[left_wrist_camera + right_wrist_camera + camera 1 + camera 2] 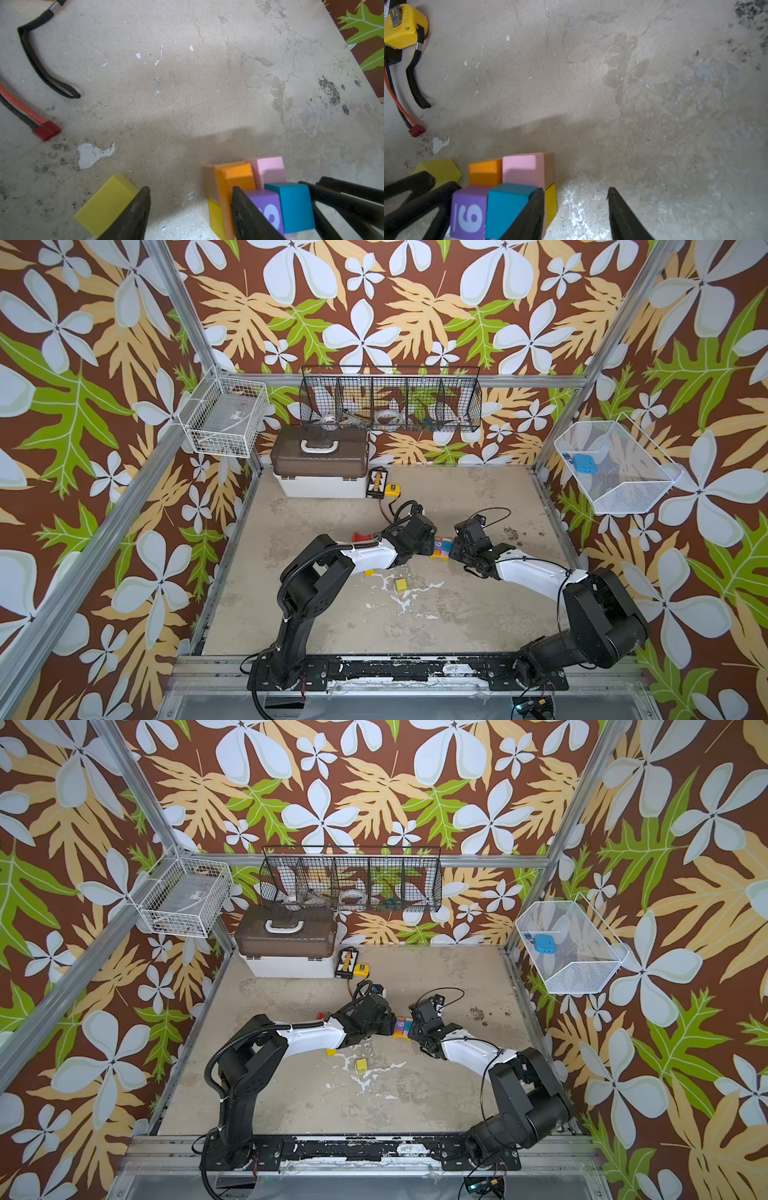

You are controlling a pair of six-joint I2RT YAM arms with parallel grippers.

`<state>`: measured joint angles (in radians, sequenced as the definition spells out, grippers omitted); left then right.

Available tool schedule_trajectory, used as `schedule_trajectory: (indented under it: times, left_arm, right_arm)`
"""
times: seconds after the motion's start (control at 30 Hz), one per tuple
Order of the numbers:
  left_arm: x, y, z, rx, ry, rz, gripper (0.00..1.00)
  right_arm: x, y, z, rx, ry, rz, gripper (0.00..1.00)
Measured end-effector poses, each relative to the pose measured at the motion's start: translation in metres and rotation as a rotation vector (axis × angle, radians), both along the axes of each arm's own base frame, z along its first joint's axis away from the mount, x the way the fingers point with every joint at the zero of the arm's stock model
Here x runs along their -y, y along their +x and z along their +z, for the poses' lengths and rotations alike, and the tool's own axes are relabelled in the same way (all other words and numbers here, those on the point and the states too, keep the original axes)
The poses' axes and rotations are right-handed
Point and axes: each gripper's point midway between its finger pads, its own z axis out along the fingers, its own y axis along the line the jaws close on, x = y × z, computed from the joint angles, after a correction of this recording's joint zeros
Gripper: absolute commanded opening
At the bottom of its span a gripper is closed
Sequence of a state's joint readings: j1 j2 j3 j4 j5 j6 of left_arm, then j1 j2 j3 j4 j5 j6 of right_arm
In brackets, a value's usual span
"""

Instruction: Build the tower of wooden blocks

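The tower (441, 548) stands mid-table in both top views: a yellow base, an orange block (234, 176) and a pink block (522, 167) above it, then a purple "9" block (469, 212) and a teal block (506, 205) on top. My left gripper (190, 189) is open on the stack's left, one finger against the purple block and bare floor between the jaws. My right gripper (576, 189) is open on the stack's right, one finger against the teal block. Loose wood blocks lie near: a yellow bar (108, 203), a yellow cube (401, 584) and a red arch (362, 536).
A brown-lidded white toolbox (320, 466) sits at the back left, with a yellow tape measure (403, 27) and a black device (376, 483) beside it. An orange cable with a red plug (46, 131) lies behind the left gripper. Wire baskets (390, 400) hang on the walls.
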<state>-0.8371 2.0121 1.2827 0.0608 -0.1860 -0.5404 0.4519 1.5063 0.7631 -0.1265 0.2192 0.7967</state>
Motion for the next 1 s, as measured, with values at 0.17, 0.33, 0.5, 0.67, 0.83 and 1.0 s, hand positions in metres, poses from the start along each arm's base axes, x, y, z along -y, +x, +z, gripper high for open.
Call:
schedule_trajectory:
  times: [0.17, 0.33, 0.5, 0.67, 0.83, 1.0]
  left_arm:
    - [-0.002, 0.001, 0.0, 0.007, 0.012, 0.008, 0.64]
    - [-0.004, 0.002, -0.001, 0.013, 0.022, 0.007, 0.63]
    - [-0.004, 0.001, -0.002, 0.012, 0.024, 0.008, 0.63]
    - [-0.008, -0.002, -0.002, 0.008, 0.027, 0.009, 0.63]
    - [-0.012, -0.006, -0.001, 0.006, 0.026, 0.012, 0.63]
    - [-0.013, -0.007, -0.003, -0.001, 0.02, 0.015, 0.63]
  right_arm:
    - [-0.002, 0.002, -0.002, -0.007, -0.006, 0.013, 0.49]
    - [-0.003, 0.004, -0.003, -0.01, -0.008, 0.017, 0.48]
    - [-0.002, 0.004, 0.001, 0.002, -0.007, 0.013, 0.48]
    - [0.0, 0.005, 0.004, 0.012, -0.014, 0.006, 0.48]
    - [0.0, 0.007, 0.004, 0.01, -0.022, 0.001, 0.48]
    - [-0.001, 0.01, 0.003, 0.007, -0.03, 0.002, 0.49]
